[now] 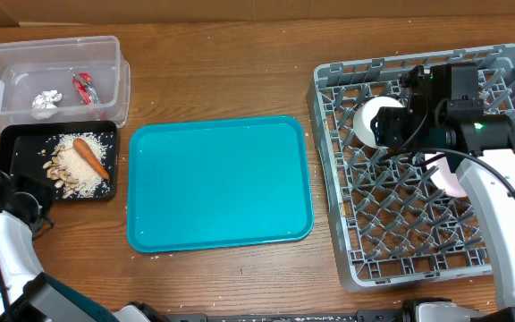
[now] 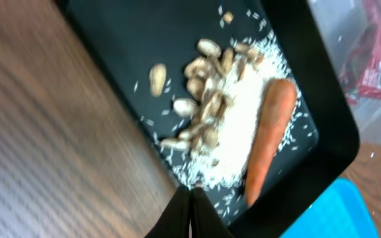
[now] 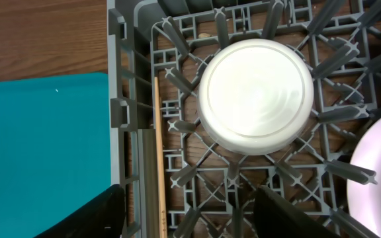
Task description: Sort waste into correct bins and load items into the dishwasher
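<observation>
The clear tub (image 1: 105,54) holds the silvery wrapper (image 1: 47,101) and the red wrapper (image 1: 83,87). The black tray (image 1: 7,148) holds the rice (image 2: 233,125), nut shells (image 2: 200,86) and carrot (image 2: 270,139). My left gripper (image 2: 192,195) is shut and empty at that tray's near edge. My right gripper (image 3: 190,218) is open and empty over the grey dish rack (image 1: 508,63), just short of an upturned white bowl (image 3: 256,96). A chopstick (image 3: 158,152) lies along the rack's left wall. The white plate (image 3: 379,158) stands to the right. The cup and the second bowl are not visible.
The teal tray (image 1: 220,183) lies between the bins and the rack, and its corner shows in the left wrist view (image 2: 349,211). The rack's upright pegs surround the bowl. My right arm (image 1: 499,188) crosses over the rack's right half.
</observation>
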### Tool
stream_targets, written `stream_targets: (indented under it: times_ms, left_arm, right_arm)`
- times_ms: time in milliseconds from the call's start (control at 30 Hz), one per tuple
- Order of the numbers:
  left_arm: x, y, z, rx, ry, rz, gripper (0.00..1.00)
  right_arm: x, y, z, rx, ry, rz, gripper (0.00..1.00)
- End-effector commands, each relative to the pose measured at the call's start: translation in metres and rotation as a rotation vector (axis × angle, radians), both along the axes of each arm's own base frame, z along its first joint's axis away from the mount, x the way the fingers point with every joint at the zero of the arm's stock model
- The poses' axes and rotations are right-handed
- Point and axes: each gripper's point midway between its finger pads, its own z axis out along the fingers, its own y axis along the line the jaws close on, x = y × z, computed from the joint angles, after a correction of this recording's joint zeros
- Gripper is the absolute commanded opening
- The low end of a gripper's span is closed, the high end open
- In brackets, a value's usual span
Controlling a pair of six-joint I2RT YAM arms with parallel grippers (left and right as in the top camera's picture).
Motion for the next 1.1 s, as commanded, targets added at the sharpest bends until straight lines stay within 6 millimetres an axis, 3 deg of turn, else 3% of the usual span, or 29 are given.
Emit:
stream_targets:
  times_ms: [0, 267, 433, 667, 933, 967, 1067]
  left_arm:
    - [0.006, 0.007, 0.002, 0.074, 0.032, -0.021, 0.06]
    - [0.02, 0.009, -0.029, 0.109, 0.117, -0.039, 0.05]
    - [0.016, 0.016, -0.048, 0.108, 0.17, 0.003, 0.05]
    - [0.004, 0.02, -0.058, 0.118, 0.244, 0.027, 0.07]
    - [-0.009, 0.01, -0.064, 0.079, 0.3, 0.021, 0.04]
    - [-0.009, 0.01, -0.064, 0.079, 0.3, 0.021, 0.05]
    - [-0.005, 0.014, -0.061, 0.093, 0.282, 0.024, 0.24]
  right_arm:
    - [0.006, 0.001, 0.012, -0.003, -0.037, 0.003, 0.64]
    - [0.006, 0.001, 0.012, -0.003, -0.037, 0.003, 0.64]
    - [0.005, 0.001, 0.011, -0.003, -0.033, 0.003, 0.65]
    - [0.004, 0.001, 0.011, -0.003, -0.03, 0.003, 0.64]
    - [0.004, 0.001, 0.011, -0.003, -0.03, 0.003, 0.64]
    - [0.004, 0.001, 0.011, -0.003, -0.03, 0.003, 0.64]
    - [0.004, 0.001, 0.011, -0.004, -0.03, 0.003, 0.65]
